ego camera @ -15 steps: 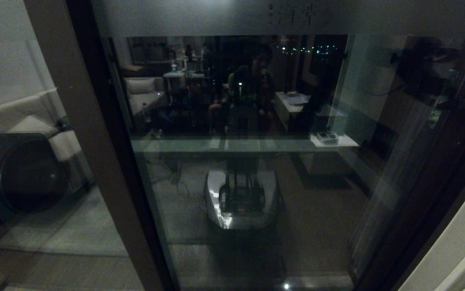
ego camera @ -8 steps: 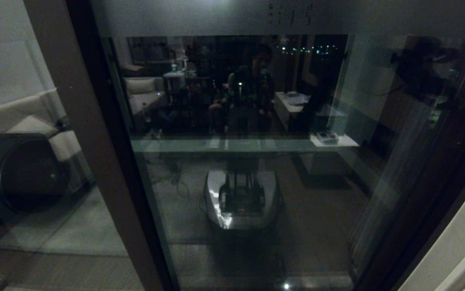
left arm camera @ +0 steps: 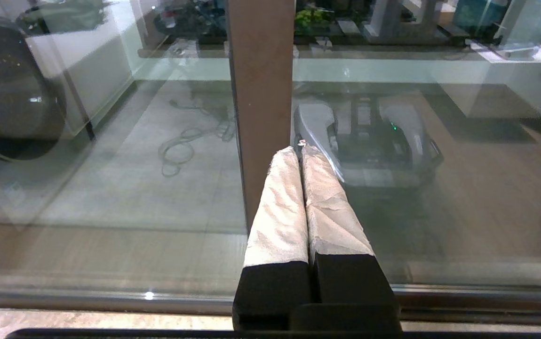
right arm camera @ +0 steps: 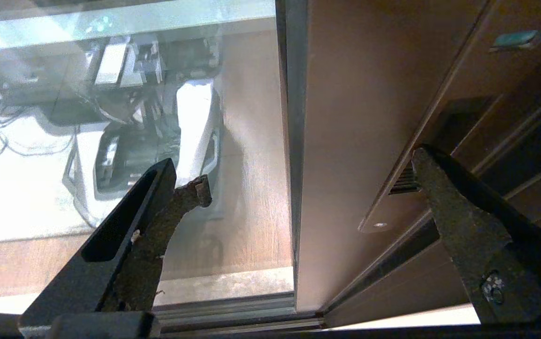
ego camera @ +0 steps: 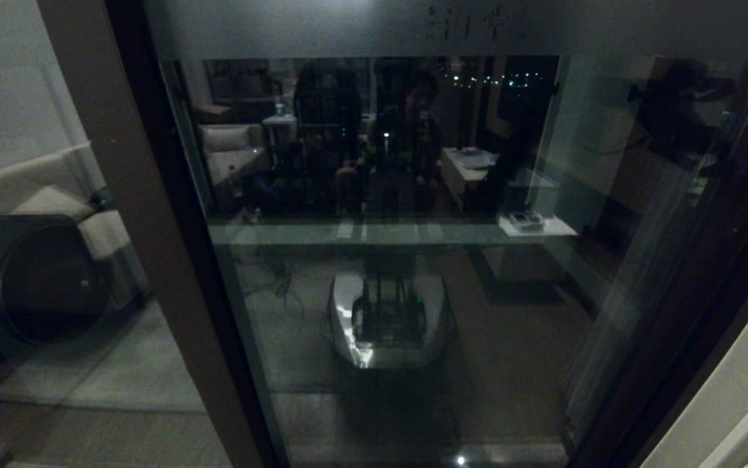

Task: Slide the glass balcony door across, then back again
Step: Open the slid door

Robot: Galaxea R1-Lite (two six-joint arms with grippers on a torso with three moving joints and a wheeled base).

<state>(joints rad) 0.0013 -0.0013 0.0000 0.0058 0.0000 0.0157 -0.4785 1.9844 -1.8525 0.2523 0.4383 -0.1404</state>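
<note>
The glass balcony door (ego camera: 413, 292) fills the head view, with a frosted band (ego camera: 348, 29) bearing small characters across its top. Neither gripper shows there directly. In the right wrist view my right gripper (right arm camera: 308, 183) is open, straddling the door's brown stile (right arm camera: 346, 117). One of its fingers (right arm camera: 444, 197) lies at the slim recessed handle (right arm camera: 393, 209); the other hangs in front of the glass. In the left wrist view my left gripper (left arm camera: 299, 150) is shut with nothing in it, its cloth-wrapped tips against a brown upright (left arm camera: 261, 70).
A dark round-fronted washing machine (ego camera: 29, 279) stands behind the left pane. My own base is reflected in the glass (ego camera: 387, 318). The floor track (right arm camera: 233, 310) runs below the door. A pale wall (ego camera: 738, 390) borders the dark frame on the right.
The characters in the frosted band and the glass's left edge have shifted slightly left. The reflections in the upper glass have changed.
</note>
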